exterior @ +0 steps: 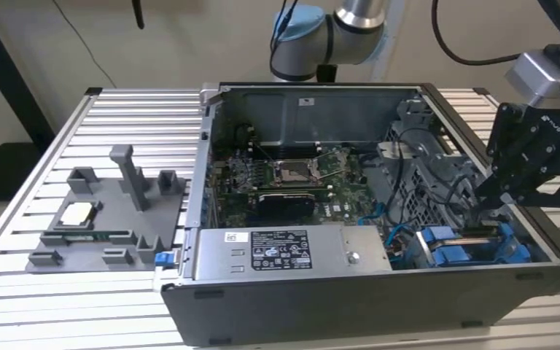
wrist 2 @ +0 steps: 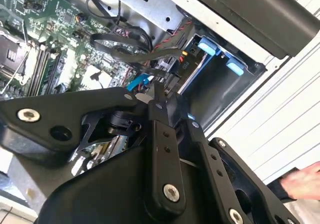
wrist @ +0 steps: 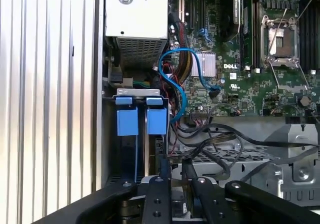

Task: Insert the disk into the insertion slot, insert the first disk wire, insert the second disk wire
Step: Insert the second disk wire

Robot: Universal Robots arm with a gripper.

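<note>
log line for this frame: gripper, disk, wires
gripper: lowered into PC case above blue carriers, fingers part open | disk: not told apart from other carrier | blue cable: loose beside carriers

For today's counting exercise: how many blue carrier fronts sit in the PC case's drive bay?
2. Side by side in the first wrist view: one nearer the case's outer wall, the other beside it, nearer the blue cable. More may be hidden behind the gripper.
</note>
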